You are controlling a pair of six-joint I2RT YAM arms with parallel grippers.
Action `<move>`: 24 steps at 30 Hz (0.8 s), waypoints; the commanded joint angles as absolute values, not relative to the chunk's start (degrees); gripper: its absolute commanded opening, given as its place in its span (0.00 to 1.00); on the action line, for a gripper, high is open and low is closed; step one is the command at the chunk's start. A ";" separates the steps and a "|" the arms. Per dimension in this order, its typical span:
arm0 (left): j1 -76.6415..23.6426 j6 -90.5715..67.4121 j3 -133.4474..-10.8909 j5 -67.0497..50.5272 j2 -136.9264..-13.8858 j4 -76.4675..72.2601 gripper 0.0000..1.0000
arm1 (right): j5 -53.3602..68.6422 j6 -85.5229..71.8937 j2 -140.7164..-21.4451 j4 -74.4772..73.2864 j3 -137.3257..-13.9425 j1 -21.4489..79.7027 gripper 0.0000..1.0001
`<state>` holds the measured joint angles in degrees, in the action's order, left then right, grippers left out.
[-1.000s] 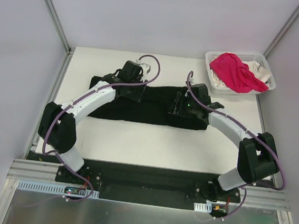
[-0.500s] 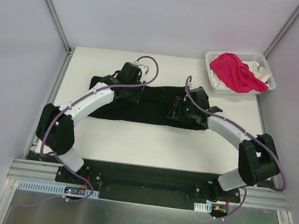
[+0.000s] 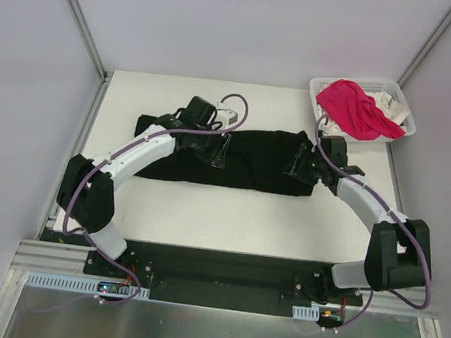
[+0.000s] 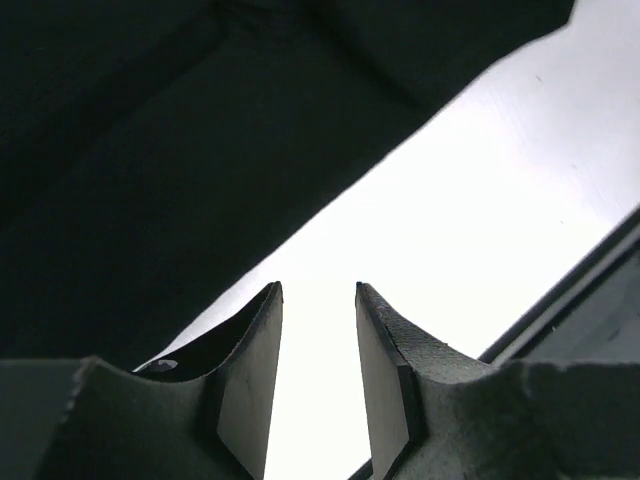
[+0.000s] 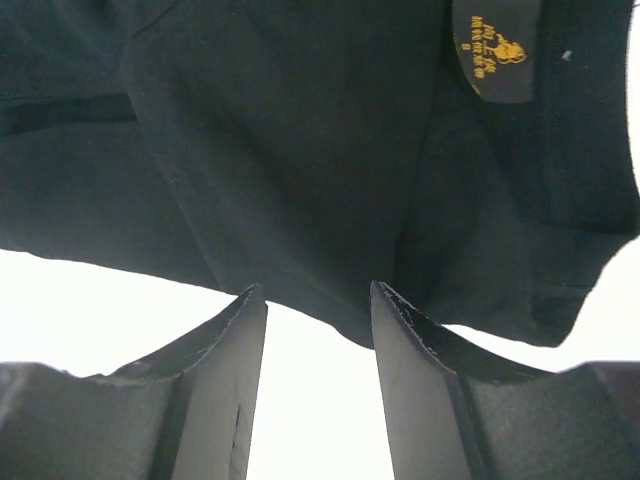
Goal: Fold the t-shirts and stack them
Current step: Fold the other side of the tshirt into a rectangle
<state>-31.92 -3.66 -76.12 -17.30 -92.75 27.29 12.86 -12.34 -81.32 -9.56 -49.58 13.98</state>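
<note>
The black t-shirt lies folded into a long strip across the middle of the table. My left gripper hovers over its middle, open and empty, with white table between the fingers and black cloth to the upper left. My right gripper is over the strip's right end, open, its fingertips just short of the cloth's edge. A neck label with yellow print shows there. The pink t-shirt and a white one lie in the basket.
The white lattice basket stands at the table's back right corner. Grey walls with metal posts close in the table on the left, back and right. Both arm bases sit on the black rail at the near edge.
The left gripper has swung right and toward the near side over the shirt. The right gripper has moved right to the strip's right end. The shirt's right part is slightly reshaped.
</note>
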 commanded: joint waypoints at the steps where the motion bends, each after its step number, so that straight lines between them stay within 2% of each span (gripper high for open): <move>1: -32.34 1.30 -79.45 -28.90 -95.36 30.67 0.35 | 13.79 -10.46 -77.70 -9.93 -47.99 12.92 0.49; 7: -32.34 5.71 -83.93 -36.37 -101.33 34.80 0.34 | 14.85 -11.16 -76.12 -9.23 -45.97 12.74 0.49; 13: -32.34 10.36 -87.80 -37.70 -106.33 37.09 0.34 | 15.29 -11.25 -74.62 -8.70 -44.47 12.22 0.49; 24: -32.34 8.18 -98.43 -32.81 -116.10 36.05 0.35 | 17.83 -13.01 -77.60 -3.88 -42.19 11.69 0.50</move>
